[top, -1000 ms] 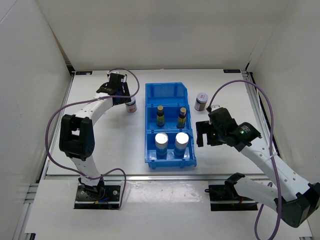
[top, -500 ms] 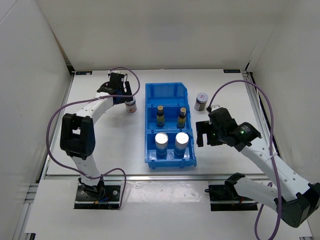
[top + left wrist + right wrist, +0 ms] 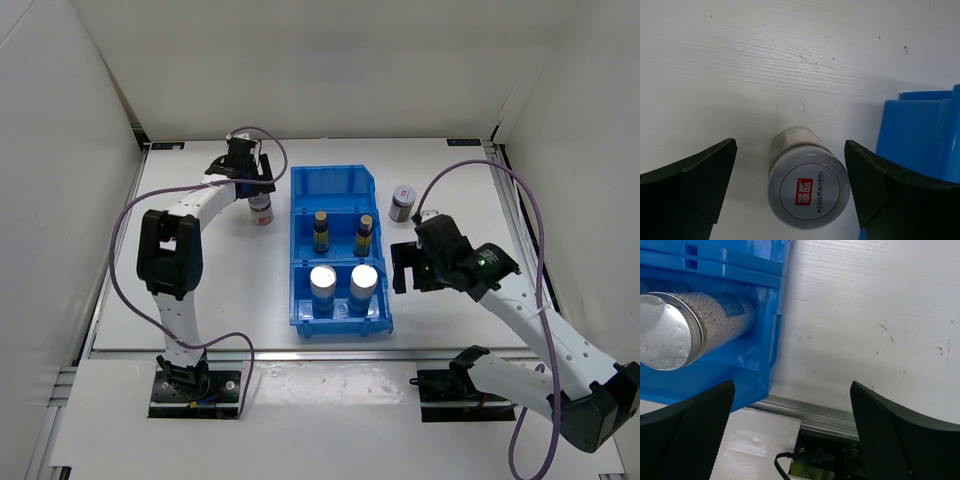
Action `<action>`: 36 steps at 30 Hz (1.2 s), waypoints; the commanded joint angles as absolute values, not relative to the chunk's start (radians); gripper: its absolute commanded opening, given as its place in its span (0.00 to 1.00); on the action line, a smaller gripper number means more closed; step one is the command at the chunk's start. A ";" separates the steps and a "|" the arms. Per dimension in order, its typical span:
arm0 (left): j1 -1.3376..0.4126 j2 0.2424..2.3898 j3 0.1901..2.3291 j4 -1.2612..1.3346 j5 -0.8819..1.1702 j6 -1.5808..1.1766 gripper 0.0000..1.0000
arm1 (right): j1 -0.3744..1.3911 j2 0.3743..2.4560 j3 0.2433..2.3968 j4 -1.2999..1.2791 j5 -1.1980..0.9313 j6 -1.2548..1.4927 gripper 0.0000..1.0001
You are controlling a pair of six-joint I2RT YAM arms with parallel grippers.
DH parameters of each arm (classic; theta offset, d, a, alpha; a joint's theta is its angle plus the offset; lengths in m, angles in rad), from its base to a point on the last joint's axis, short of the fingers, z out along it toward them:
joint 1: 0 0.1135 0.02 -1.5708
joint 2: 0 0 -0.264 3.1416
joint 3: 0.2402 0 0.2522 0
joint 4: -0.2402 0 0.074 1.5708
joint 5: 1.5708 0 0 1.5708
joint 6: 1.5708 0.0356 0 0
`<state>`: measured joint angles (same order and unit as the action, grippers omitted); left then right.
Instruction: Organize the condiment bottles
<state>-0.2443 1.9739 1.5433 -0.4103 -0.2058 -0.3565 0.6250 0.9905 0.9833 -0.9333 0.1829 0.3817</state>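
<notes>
- While two arms reach over a white table boxed in by plain white walls at the back and on both sides, a blue divided bin stands lengthwise at the table's centre.
- The tabletop is matte and finely ribbed, with faint scuffs and dark specks in both wrist views; a metal rail runs along its near edge.
- Two slim dark bottles with yellow labels stand side by side in the bin's middle compartment, and two white-blue cylinders with silver tops stand in the near one.
- The left gripper is spread wide over a short grey-lidded jar that stands upright on the table just left of the bin's far end; bare table shows between the jar and each finger.
- A second jar stands alone on the table to the right of the bin's far end.
- The right gripper hangs with its jaws apart and nothing between them, just outside the bin's right wall, beside the near compartment.
- Purple cables loop above both arms.
</notes>
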 commanded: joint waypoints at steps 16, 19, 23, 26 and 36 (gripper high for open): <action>-0.268 1.967 1.552 -0.416 -0.184 -0.362 0.65 | 0.629 1.005 0.991 -0.913 0.187 0.374 0.99; -0.278 1.939 1.562 -0.434 -0.184 -0.362 0.55 | 0.629 1.005 0.991 -0.913 0.187 0.374 0.99; -0.278 1.916 1.572 -0.456 -0.195 -0.351 0.44 | 0.629 1.005 0.991 -0.913 0.187 0.374 0.99; -0.278 1.895 1.591 -0.488 -0.195 -0.351 0.37 | 0.629 0.996 0.991 -0.913 0.187 0.374 0.99; -0.299 1.867 1.920 -0.663 -0.189 -0.342 0.14 | 0.629 0.986 0.991 -0.913 0.187 0.374 0.99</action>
<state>-0.2768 2.0048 1.7710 -0.6609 -0.1913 -0.3481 0.6250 1.0023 0.9833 -0.9329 0.1829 0.3817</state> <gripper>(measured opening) 0.733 0.989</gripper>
